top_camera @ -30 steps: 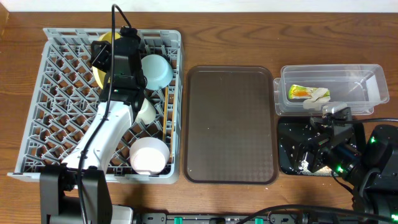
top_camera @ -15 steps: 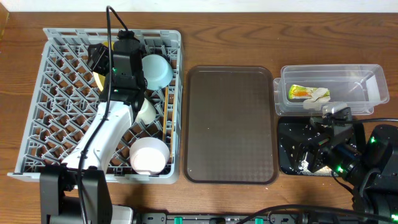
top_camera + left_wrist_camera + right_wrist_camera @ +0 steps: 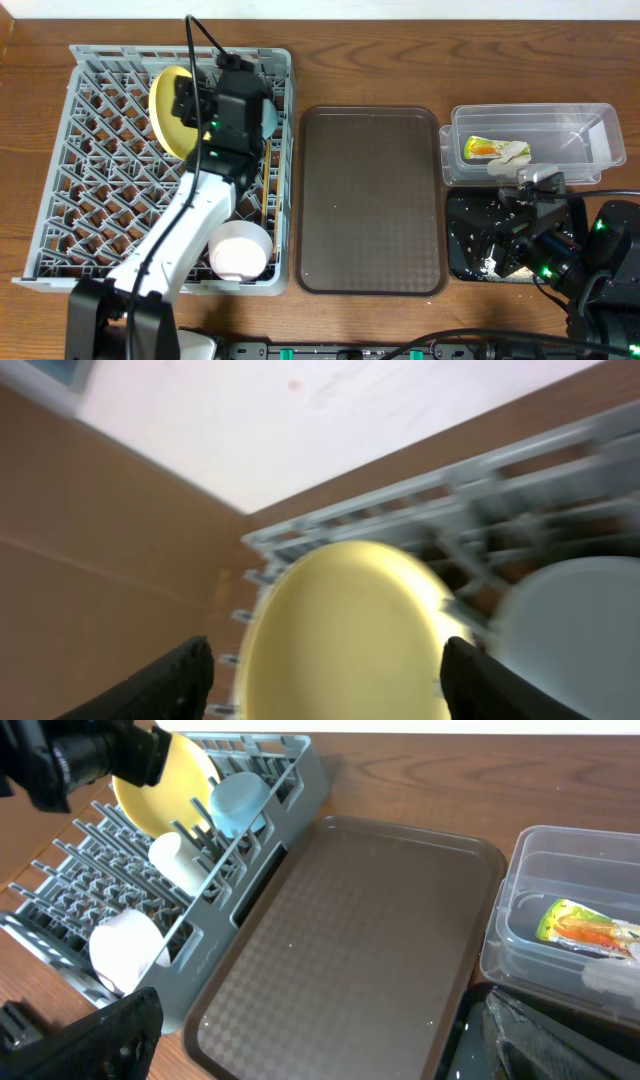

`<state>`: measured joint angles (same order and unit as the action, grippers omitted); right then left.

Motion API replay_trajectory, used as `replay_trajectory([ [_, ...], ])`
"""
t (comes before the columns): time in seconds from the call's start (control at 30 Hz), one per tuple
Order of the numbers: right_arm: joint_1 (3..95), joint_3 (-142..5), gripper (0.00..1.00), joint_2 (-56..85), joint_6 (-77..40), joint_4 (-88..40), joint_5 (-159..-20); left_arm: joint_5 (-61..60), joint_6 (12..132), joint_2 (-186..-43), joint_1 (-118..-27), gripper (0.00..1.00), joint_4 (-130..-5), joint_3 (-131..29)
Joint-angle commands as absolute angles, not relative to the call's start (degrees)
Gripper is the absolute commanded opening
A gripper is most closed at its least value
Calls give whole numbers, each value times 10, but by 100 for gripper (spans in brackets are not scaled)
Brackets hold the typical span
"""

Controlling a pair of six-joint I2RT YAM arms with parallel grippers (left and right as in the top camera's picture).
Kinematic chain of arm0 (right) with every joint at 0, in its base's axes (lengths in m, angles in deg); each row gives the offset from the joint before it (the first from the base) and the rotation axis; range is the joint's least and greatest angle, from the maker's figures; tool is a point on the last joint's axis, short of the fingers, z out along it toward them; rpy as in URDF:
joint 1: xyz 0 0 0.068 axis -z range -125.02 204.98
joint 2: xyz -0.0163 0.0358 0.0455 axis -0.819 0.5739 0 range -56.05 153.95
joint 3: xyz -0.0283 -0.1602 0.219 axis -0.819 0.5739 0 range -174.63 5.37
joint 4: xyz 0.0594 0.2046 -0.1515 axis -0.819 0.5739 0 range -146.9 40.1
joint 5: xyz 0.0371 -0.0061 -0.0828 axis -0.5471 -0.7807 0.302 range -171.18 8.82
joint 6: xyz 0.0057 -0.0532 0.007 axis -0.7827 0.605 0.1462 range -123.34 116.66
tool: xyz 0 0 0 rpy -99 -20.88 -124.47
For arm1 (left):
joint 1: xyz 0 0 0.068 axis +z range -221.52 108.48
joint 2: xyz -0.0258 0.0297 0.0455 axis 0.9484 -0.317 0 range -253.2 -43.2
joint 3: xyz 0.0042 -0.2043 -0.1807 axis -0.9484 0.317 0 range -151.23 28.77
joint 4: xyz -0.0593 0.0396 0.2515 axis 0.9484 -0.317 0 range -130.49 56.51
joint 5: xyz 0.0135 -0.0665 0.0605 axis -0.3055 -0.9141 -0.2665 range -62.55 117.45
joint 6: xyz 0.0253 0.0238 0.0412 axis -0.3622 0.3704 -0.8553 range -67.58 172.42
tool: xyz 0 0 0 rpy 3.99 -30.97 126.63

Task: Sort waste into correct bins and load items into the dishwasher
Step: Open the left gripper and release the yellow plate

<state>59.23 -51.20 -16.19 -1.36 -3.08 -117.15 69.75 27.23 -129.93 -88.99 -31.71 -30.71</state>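
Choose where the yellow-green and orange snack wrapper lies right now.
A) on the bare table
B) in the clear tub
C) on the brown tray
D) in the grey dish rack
B: the overhead view shows the wrapper lying inside the clear tub, at its left end.

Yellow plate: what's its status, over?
Left gripper open, clear of yellow plate. Plate on edge in dish rack. Right gripper open, empty, over black tray. Light blue bowl close beside.
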Motion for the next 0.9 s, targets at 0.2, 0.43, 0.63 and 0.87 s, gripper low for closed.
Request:
replay_trajectory([
  [0.2, 587, -518, 99, -163, -9, -31, -1170, 624, 435, -1284, -940, 86, -415, -311],
  [0.43, 587, -518, 99, -163, -9, -31, -1170, 624, 435, -1284, -941, 91, -421, -311],
  [0.63, 587, -518, 99, -163, -9, -31, -1170, 624, 435, -1284, -941, 92, -421, -311],
  [0.87, 587, -518, 99, -163, -9, -31, -1170, 624, 435, -1284, -941, 93, -421, -311],
])
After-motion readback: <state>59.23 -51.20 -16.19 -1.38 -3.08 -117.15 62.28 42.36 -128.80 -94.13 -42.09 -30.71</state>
